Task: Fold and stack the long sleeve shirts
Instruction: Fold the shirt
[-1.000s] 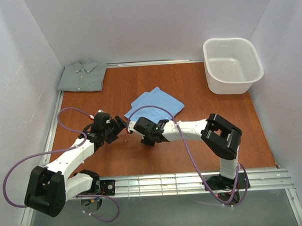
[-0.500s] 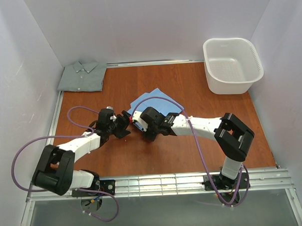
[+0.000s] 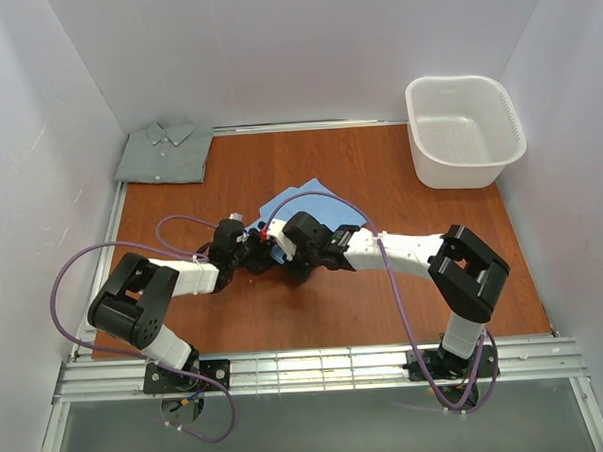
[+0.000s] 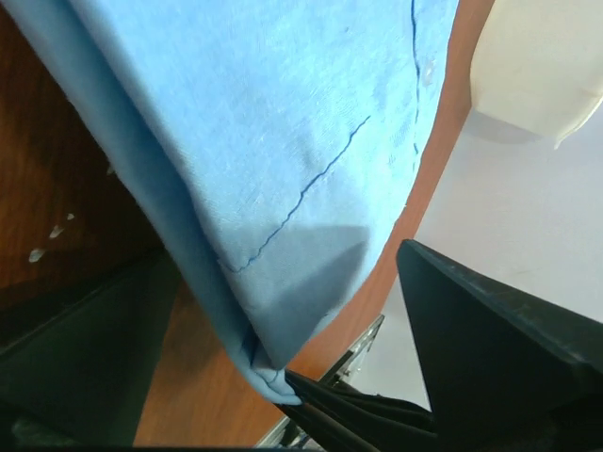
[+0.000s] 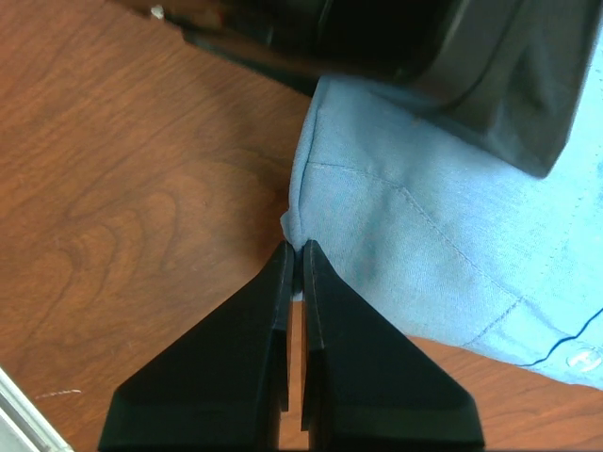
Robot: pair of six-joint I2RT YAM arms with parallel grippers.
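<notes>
The blue shirt [image 4: 283, 113] lies folded near the middle of the bench [image 3: 286, 322], and its near corner sits between the two arms. The grey-green shirt [image 3: 163, 154] lies folded in the far left corner, well apart from it. The right tool [image 5: 295, 250] is fully closed, and its tips appear to pinch only the very end of the blue shirt's corner. The left tool [image 3: 256, 250] stands wide open around that same corner, one finger on each side of the cloth, gripping nothing.

The main risk is how thin the right tool's hold is. So little cloth sits between its tips that a tug could pull the corner free and let the fold drop open. The two tools are nearly touching. If the left one closes here, it may clamp the right tool's tips instead of cloth. It may also catch a single layer and drag the layers apart. The purple cable [image 3: 310, 196] arching above the shirt could snag the cloth once it is lifted.
</notes>
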